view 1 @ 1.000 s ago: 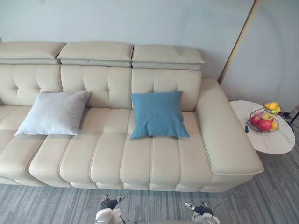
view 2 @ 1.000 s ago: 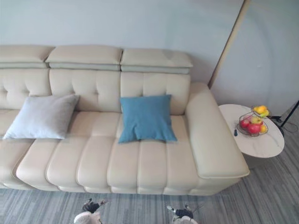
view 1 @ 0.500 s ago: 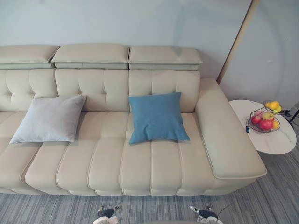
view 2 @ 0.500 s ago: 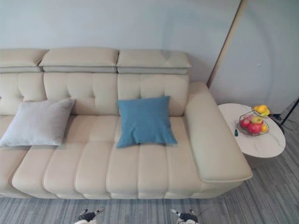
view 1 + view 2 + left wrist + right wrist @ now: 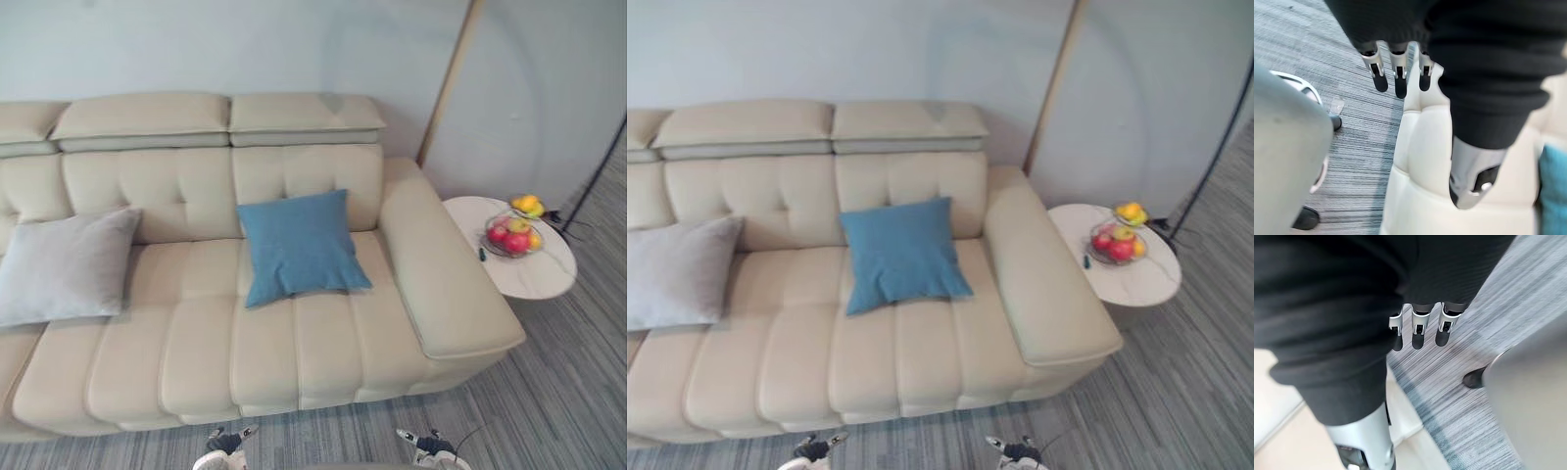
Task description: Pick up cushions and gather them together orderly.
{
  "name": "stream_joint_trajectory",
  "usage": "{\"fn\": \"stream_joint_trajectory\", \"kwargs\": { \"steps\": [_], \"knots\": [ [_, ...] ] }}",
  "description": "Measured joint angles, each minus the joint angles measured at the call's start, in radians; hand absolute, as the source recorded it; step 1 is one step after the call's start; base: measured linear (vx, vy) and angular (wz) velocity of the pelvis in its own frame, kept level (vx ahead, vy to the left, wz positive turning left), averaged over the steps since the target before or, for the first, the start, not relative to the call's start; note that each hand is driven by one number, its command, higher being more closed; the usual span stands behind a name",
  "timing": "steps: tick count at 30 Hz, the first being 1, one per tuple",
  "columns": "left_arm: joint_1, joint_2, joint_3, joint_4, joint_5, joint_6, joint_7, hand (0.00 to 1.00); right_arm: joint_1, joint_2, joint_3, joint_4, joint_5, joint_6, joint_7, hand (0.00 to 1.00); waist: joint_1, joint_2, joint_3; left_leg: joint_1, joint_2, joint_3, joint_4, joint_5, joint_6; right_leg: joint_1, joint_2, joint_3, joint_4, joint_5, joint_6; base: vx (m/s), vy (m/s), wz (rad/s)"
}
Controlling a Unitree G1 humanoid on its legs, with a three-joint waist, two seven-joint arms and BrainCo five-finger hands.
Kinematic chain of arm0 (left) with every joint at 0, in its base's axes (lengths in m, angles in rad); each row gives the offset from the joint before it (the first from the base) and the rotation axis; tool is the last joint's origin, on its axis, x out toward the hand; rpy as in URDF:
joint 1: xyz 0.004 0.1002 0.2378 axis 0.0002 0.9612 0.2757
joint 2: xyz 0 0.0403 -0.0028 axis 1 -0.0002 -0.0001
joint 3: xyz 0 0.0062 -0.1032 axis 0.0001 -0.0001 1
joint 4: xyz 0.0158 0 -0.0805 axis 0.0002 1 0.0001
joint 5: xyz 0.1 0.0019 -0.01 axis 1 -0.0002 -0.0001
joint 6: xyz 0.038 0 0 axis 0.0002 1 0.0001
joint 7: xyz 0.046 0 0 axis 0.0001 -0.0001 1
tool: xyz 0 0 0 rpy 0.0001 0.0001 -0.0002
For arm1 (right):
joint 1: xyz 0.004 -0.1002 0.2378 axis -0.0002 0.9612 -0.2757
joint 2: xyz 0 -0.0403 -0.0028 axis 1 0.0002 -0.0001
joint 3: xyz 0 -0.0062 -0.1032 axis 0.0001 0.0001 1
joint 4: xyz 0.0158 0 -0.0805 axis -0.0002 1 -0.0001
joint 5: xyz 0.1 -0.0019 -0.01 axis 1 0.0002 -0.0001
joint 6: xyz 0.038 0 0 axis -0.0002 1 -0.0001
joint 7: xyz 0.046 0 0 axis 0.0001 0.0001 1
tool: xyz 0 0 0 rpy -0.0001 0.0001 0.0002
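The left hand (image 5: 1399, 68) hangs with its fingers straight and relaxed and its thumb apart, holding nothing. The right hand (image 5: 1420, 330) hangs the same way, fingers loose and empty. Just past both sets of fingertips lies the grey striped carpet (image 5: 1484, 313), and next beyond them is the front edge of the cream leather sofa (image 5: 294, 343).

Further ahead of the hands, on the sofa seat and leaning against the backrest, sits the blue square fabric cushion (image 5: 299, 245). It is roughly in front of the space between the two hands. The pale grey fabric cushion (image 5: 64, 264) lies well apart from it, far out on the left hand's side, also propped against the backrest.

Both cushions look light, soft and easily squashed, so they will likely sag if pinched by one corner. A hold on opposite side edges, or fingers slid under the lower edge with the thumb on top, seems safest. The fabric should give enough friction to resist slipping.

Farthest out, beyond the sofa arm on the right hand's side, a round white tabletop (image 5: 534, 279) carries a wire basket of fruit (image 5: 509, 237).
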Motion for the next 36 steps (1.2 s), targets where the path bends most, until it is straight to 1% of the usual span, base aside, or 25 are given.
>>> {"fn": "stream_joint_trajectory", "kwargs": {
  "steps": [1,2,3,5,7,10,12,13,14,15,16,17,19,21,23,24,25,26,28,29,30,31,33,34,36],
  "knots": [
    [-0.006,-0.002,0.000,0.005,-0.001,0.000,0.000,0.00,-0.011,-0.004,0.003,-0.004,0.000,0.001,0.000,0.00,-0.002,0.002,0.013,0.001,0.015,0.056,0.000,-0.016,-0.005,-0.042,0.026,0.047,0.015,0.010,-0.009,-0.11,-0.041,-1.42],
    [-0.008,-0.005,0.001,0.006,-0.001,0.000,0.000,0.00,-0.034,-0.003,0.009,-0.006,0.000,0.001,0.000,0.00,-0.005,0.020,0.014,0.004,0.052,0.151,-0.006,-0.043,-0.016,-0.092,0.038,-0.005,0.030,-0.009,-0.058,-0.11,-0.041,-1.57],
    [-0.009,-0.005,0.001,0.006,-0.002,0.000,0.001,0.00,-0.037,-0.002,0.009,-0.005,-0.001,0.002,-0.001,0.00,-0.004,0.021,0.017,0.004,0.060,0.184,-0.009,-0.043,-0.018,-0.111,0.025,-0.060,0.050,-0.017,-0.071,-0.09,-0.015,-1.97],
    [-0.006,0.009,-0.001,0.008,-0.009,0.000,0.003,0.00,-0.067,0.010,0.026,-0.006,-0.003,0.005,-0.005,0.00,0.000,0.016,0.022,0.023,0.088,0.342,-0.012,-0.042,-0.021,-0.197,-0.082,-0.431,0.213,-0.058,-0.090,-0.05,-0.033,-2.00],
    [-0.002,0.030,-0.022,0.014,-0.015,0.001,0.005,0.00,-0.072,0.020,0.029,-0.002,-0.012,0.005,-0.004,0.00,0.004,-0.009,0.024,0.069,0.075,0.426,-0.014,-0.043,-0.022,-0.167,-0.159,-0.665,0.261,-0.072,-0.113,0.08,-0.165,-1.74],
    [-0.020,0.014,-0.026,0.025,-0.019,0.001,0.002,0.00,-0.071,0.001,0.014,-0.007,-0.039,0.005,-0.004,0.00,-0.012,0.015,0.040,0.102,0.126,0.452,0.078,-0.025,-0.049,-0.174,-0.109,-0.610,0.279,-0.107,-0.135,0.19,-0.216,-1.28],
    [-0.028,0.013,-0.025,0.028,-0.019,0.001,0.002,0.00,-0.068,-0.001,0.009,-0.004,-0.038,0.004,-0.005,0.00,-0.018,0.017,0.041,0.064,0.201,0.414,0.274,-0.019,-0.050,-0.171,-0.087,-0.560,0.286,-0.135,-0.139,0.21,-0.236,-0.68],
    [-0.033,0.003,0.002,0.029,-0.020,0.002,0.002,0.00,-0.065,-0.014,0.007,-0.005,-0.036,0.004,-0.005,0.00,-0.018,0.033,0.052,0.005,0.283,0.333,0.480,0.025,0.004,-0.147,-0.055,-0.524,0.280,-0.149,-0.149,0.21,-0.260,-0.70],
    [-0.032,-0.009,0.042,0.028,-0.021,0.001,0.002,0.00,-0.066,-0.022,0.011,-0.005,-0.036,0.005,-0.007,0.00,-0.016,0.037,0.061,-0.053,0.320,0.254,0.609,0.006,0.062,-0.128,-0.029,-0.492,0.267,-0.156,-0.161,0.21,-0.241,-1.13],
    [-0.031,-0.016,0.074,0.027,-0.030,-0.002,0.003,0.00,-0.069,-0.025,0.012,-0.003,-0.036,0.006,-0.011,0.00,-0.006,0.048,0.067,-0.139,0.288,0.112,0.700,-0.062,0.038,-0.112,-0.006,-0.439,0.252,-0.166,-0.177,0.12,-0.134,-0.94],
    [-0.029,-0.017,0.080,0.026,-0.037,-0.003,0.003,0.00,-0.071,-0.024,0.015,-0.001,-0.036,0.006,-0.011,0.00,-0.005,0.048,0.067,-0.169,0.266,0.070,0.709,-0.079,0.019,-0.110,0.001,-0.420,0.248,-0.167,-0.179,0.16,-0.083,-1.26],
    [-0.029,-0.020,0.083,0.015,-0.066,-0.006,0.004,0.00,-0.078,-0.024,0.020,0.011,-0.032,0.005,-0.011,0.00,0.001,0.046,0.068,-0.237,0.205,-0.017,0.674,-0.123,-0.005,-0.090,0.026,-0.363,0.220,-0.163,-0.181,0.22,-0.047,-1.47],
    [-0.018,-0.028,0.084,-0.005,-0.092,-0.010,0.005,0.00,-0.074,-0.020,0.023,0.014,-0.027,0.006,-0.010,0.00,0.020,0.044,0.069,-0.283,0.135,-0.112,0.553,-0.143,0.000,-0.056,0.062,-0.270,0.201,-0.171,-0.165,0.26,-0.001,-1.71],
    [-0.009,-0.044,0.105,-0.026,-0.103,-0.025,0.004,0.00,-0.073,-0.022,0.042,0.014,-0.027,0.004,-0.010,0.00,0.030,0.044,0.068,-0.350,0.049,-0.315,0.407,-0.134,0.002,-0.034,0.106,-0.128,0.203,-0.189,-0.157,0.23,0.126,-2.02],
    [-0.008,-0.054,0.131,-0.029,-0.119,-0.026,0.005,0.00,-0.062,-0.025,0.052,0.010,-0.026,0.002,-0.011,0.00,0.037,0.044,0.062,-0.375,0.027,-0.431,0.315,-0.109,0.028,-0.038,0.128,-0.023,0.226,-0.203,-0.140,0.25,0.198,-2.12],
    [-0.006,-0.055,0.131,-0.029,-0.120,-0.026,0.005,0.00,-0.057,-0.026,0.055,0.008,-0.026,0.001,-0.010,0.00,0.042,0.046,0.057,-0.372,0.032,-0.440,0.291,-0.099,0.038,-0.046,0.136,0.007,0.243,-0.211,-0.136,0.33,0.282,-2.51],
    [0.000,-0.053,0.132,-0.028,-0.135,-0.026,0.007,0.00,-0.048,-0.024,0.057,0.009,-0.027,-0.002,-0.010,0.00,0.057,0.049,0.038,-0.343,0.047,-0.418,0.291,-0.048,-0.011,-0.059,0.154,0.087,0.290,-0.235,-0.116,0.24,0.210,-1.84],
    [0.007,-0.034,0.129,-0.025,-0.134,-0.025,0.006,0.00,-0.032,-0.016,0.059,0.006,-0.027,-0.003,-0.008,0.00,0.052,0.024,0.017,-0.327,0.048,-0.352,0.277,-0.060,-0.003,-0.071,0.136,0.113,0.306,-0.241,-0.098,0.30,0.257,-1.64],
    [0.017,-0.015,0.128,-0.025,-0.135,-0.025,0.007,0.00,-0.011,0.010,0.056,0.003,-0.029,-0.005,-0.004,0.00,0.059,-0.018,-0.022,-0.279,0.046,-0.238,0.221,-0.061,0.002,-0.105,0.078,0.039,0.359,-0.242,-0.068,0.30,0.205,-1.45],
    [0.020,-0.009,0.124,-0.017,-0.135,-0.024,0.007,0.00,-0.014,0.020,0.055,0.002,-0.029,-0.005,-0.004,0.00,0.063,-0.025,-0.026,-0.222,0.042,-0.174,0.177,-0.060,0.003,-0.118,0.023,-0.085,0.379,-0.230,-0.018,0.34,0.214,-1.54],
    [0.019,-0.007,0.118,-0.014,-0.134,-0.023,0.007,0.00,-0.014,0.022,0.055,0.002,-0.029,-0.006,-0.003,0.00,0.063,-0.024,-0.027,-0.206,0.043,-0.153,0.163,-0.060,0.004,-0.116,0.000,-0.137,0.379,-0.221,0.002,0.29,0.181,-1.44],
    [0.018,0.000,0.095,-0.007,-0.135,-0.019,0.008,0.00,-0.017,0.026,0.055,0.006,-0.029,-0.005,-0.001,0.00,0.064,-0.018,-0.028,-0.173,0.041,-0.096,0.127,-0.060,0.004,-0.113,-0.069,-0.322,0.375,-0.209,0.015,0.21,0.144,-1.10],
    [0.004,0.006,0.067,0.011,-0.135,-0.017,0.008,0.00,-0.030,0.028,0.052,0.011,-0.030,-0.005,0.003,0.00,0.060,-0.009,-0.025,-0.136,0.041,-0.028,0.098,-0.060,0.004,-0.094,-0.138,-0.581,0.349,-0.193,-0.010,0.24,0.078,-1.24],
    [-0.001,0.012,0.046,0.030,-0.134,-0.017,0.008,0.00,-0.040,0.026,0.044,0.019,-0.034,-0.006,0.003,0.00,0.060,-0.001,-0.021,-0.110,0.040,0.001,0.081,-0.060,0.004,-0.083,-0.134,-0.664,0.307,-0.181,-0.057,0.25,-0.025,-1.54],
    [-0.011,0.010,0.000,0.057,-0.134,-0.008,0.008,0.00,-0.066,-0.017,0.011,0.058,-0.037,-0.006,0.002,0.00,0.059,0.046,-0.025,-0.077,0.056,0.047,0.064,-0.058,0.001,-0.077,-0.094,-0.673,0.244,-0.144,-0.107,0.21,-0.067,-1.32]
  ]
}}
